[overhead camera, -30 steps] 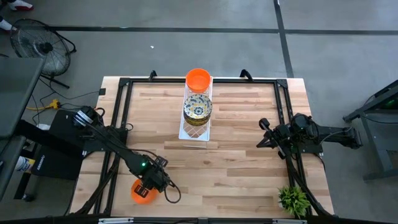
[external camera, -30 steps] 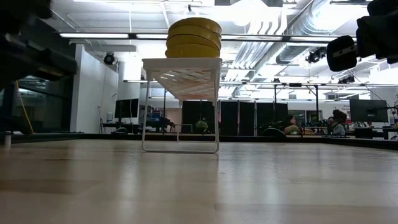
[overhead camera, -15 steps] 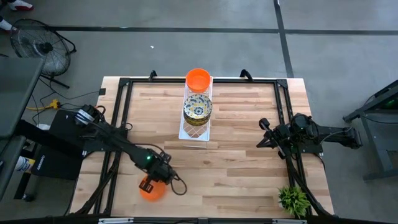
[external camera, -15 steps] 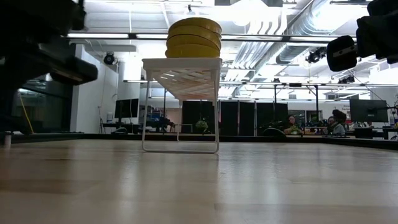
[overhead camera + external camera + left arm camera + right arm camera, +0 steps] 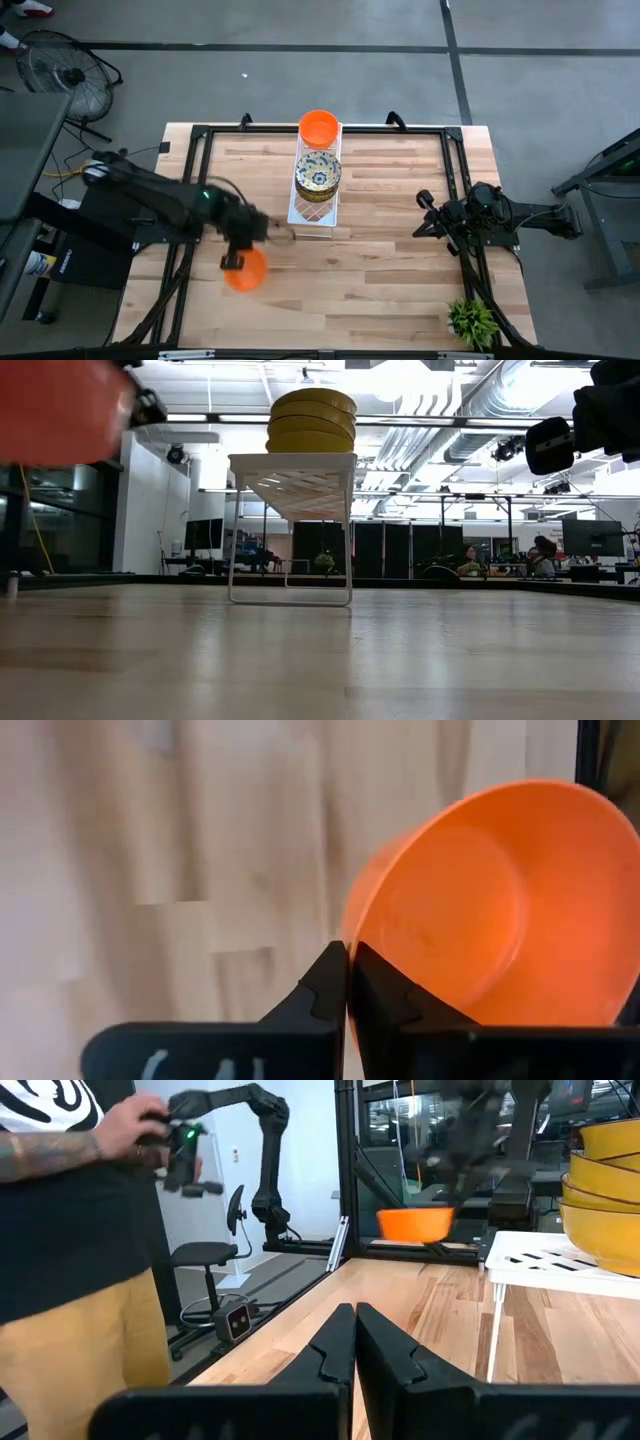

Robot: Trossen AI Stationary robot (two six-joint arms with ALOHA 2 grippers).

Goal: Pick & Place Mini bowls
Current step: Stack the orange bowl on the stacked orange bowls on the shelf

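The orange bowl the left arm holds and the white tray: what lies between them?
Only bare wooden table, seen in the high view: the orange bowl hangs apart from the white tray.

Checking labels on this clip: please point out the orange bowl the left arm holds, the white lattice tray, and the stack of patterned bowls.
orange bowl [image 5: 247,270]: high view, its centre.
white lattice tray [image 5: 292,460]: low view, front rim.
stack of patterned bowls [image 5: 318,172]: high view, top bowl's inside.
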